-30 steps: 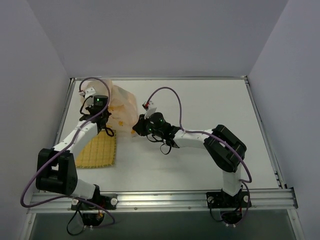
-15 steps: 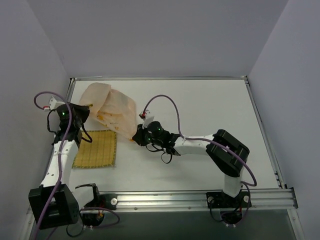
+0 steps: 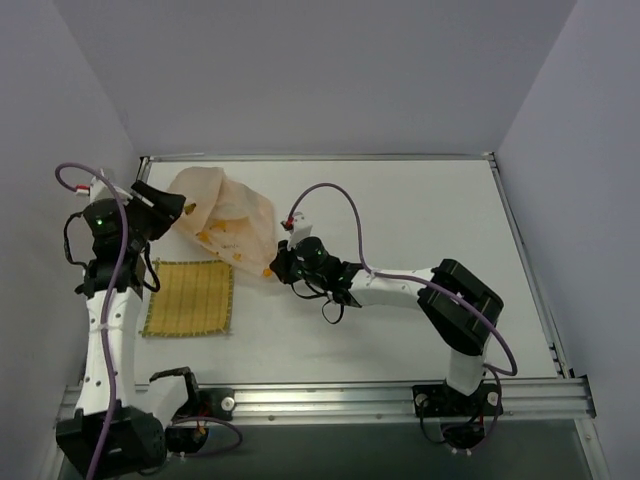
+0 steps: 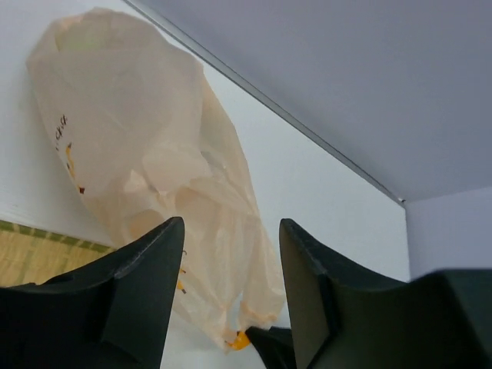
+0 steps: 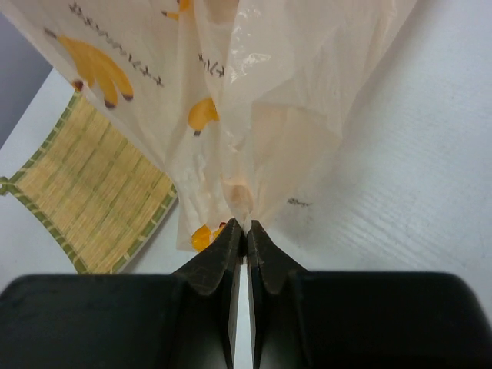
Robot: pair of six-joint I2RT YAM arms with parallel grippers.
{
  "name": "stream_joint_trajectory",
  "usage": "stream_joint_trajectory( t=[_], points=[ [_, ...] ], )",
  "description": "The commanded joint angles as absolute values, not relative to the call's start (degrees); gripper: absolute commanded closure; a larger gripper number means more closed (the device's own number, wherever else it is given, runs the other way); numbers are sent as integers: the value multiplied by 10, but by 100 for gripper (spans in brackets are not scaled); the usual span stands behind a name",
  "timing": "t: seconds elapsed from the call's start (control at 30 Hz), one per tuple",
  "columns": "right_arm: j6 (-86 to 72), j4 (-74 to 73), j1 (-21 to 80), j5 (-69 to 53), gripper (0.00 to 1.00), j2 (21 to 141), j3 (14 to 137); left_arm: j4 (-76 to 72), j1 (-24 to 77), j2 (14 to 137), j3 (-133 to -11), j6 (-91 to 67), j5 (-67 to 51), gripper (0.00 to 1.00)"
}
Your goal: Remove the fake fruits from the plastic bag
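The plastic bag [image 3: 226, 214] lies crumpled at the back left of the table, pale peach with orange printed marks. It fills part of the left wrist view [image 4: 154, 154] and the right wrist view [image 5: 254, 92]. My right gripper [image 3: 276, 266] is shut on the bag's near corner [image 5: 240, 201], low over the table. My left gripper [image 3: 168, 208] is open and empty, just left of the bag and above it, not touching it [image 4: 231, 300]. No fake fruits show in any view; the bag's folds hide whatever is inside.
A flat yellow woven mat [image 3: 190, 297] lies on the table near the bag's front left, also in the right wrist view [image 5: 88, 192]. The table's raised back rim [image 3: 320, 157] and left wall are close behind the bag.
My left arm has let go of the bag and swung back to the left, away from it. The bag has slumped and spread out. My right gripper has kept its pinch on the bag's corner.
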State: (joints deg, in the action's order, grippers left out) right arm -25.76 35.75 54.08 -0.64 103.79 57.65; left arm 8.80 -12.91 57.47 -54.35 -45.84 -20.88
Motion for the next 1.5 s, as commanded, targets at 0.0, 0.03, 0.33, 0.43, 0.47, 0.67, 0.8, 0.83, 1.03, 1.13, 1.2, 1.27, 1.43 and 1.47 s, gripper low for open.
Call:
stream_joint_trajectory(
  t=[0.0, 0.03, 0.33, 0.43, 0.47, 0.67, 0.8, 0.83, 1.03, 1.13, 1.2, 1.27, 1.43, 1.47],
  points=[
    [-243, 366, 529, 0, 97, 1048, 619, 267, -90, 520, -611, -299, -172, 51],
    [-243, 366, 527, -15, 97, 1049, 622, 282, -74, 515, -616, -281, -131, 56],
    [-243, 366, 513, -29, 97, 1039, 627, 388, 132, 599, -714, -148, 71, 68],
    [-252, 375, 498, -41, 97, 1034, 618, 399, 194, 652, -748, -113, 76, 69],
    [-256, 381, 495, -45, 97, 1031, 614, 423, 218, 690, -759, -107, 93, 70],
    [-276, 397, 467, -73, 97, 1010, 605, 391, 247, 770, -747, -97, 168, 75],
    [-287, 406, 457, -93, 97, 1009, 605, 372, 243, 805, -754, -80, 234, 74],
    [-289, 408, 456, -96, 97, 1011, 606, 372, 243, 816, -759, -75, 249, 74],
    [-300, 417, 455, -107, 97, 1009, 603, 351, 235, 895, -766, -40, 267, 68],
    [-300, 417, 455, -109, 97, 1008, 605, 344, 230, 920, -773, -30, 288, 59],
    [-301, 417, 455, -110, 97, 1009, 606, 340, 214, 930, -784, -33, 294, 55],
    [-304, 417, 455, -110, 97, 1008, 607, 338, 185, 945, -794, -39, 277, 52],
    [-304, 417, 456, -112, 97, 1009, 609, 358, 143, 1009, -854, -50, 253, 36],
    [-304, 417, 456, -112, 97, 1010, 609, 358, 140, 1018, -860, -50, 257, 36]
  ],
)
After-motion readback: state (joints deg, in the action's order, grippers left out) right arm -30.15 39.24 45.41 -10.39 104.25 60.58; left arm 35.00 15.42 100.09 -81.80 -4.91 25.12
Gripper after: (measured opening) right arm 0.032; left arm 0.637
